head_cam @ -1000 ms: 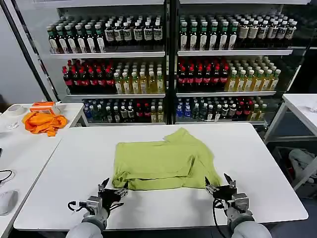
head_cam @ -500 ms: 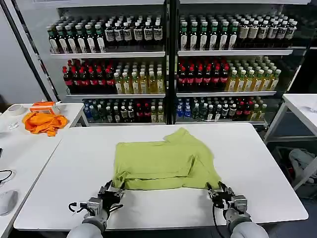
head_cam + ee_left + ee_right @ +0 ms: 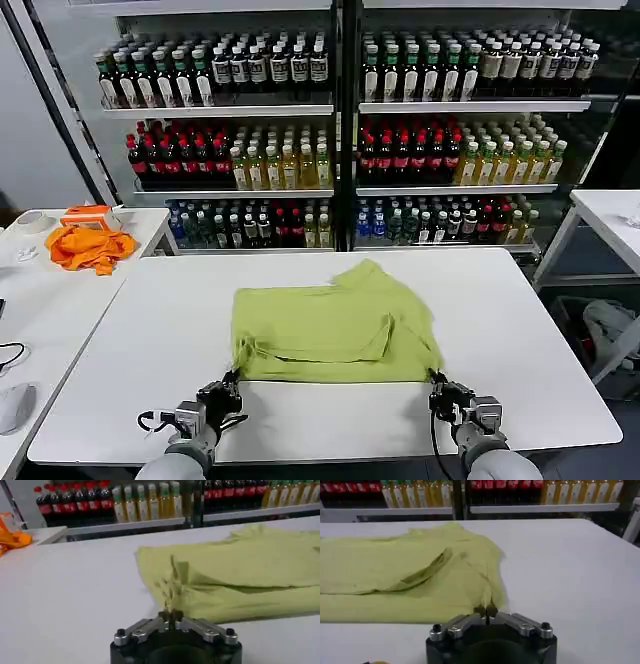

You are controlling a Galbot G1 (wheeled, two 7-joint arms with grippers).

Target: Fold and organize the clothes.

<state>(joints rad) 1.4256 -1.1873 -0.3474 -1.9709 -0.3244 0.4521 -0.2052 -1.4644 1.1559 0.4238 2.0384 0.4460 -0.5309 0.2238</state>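
The clothes, one plain yellow-green T-shirt (image 3: 335, 328), lie folded on the white table (image 3: 520, 340), the near hem stretched straight between my two grippers. My left gripper (image 3: 232, 382) is shut on the shirt's near left corner, seen pinched and puckered in the left wrist view (image 3: 171, 614). At the near right corner my right gripper (image 3: 437, 381) is shut on the fabric, its fingers closed on the hem (image 3: 488, 609) in the right wrist view. A sleeve fold (image 3: 427, 569) lies on top of the shirt (image 3: 395, 580).
A bright orange cloth (image 3: 88, 246) lies on the side table at the left. Shelves of bottles (image 3: 340, 130) stand behind the table. Another white table (image 3: 612, 212) is at the right. Bare table surface surrounds the shirt on all sides.
Both grippers have moved down and closed on the shirt's near hem. The hem now lies straighter and the shirt sits flatter.
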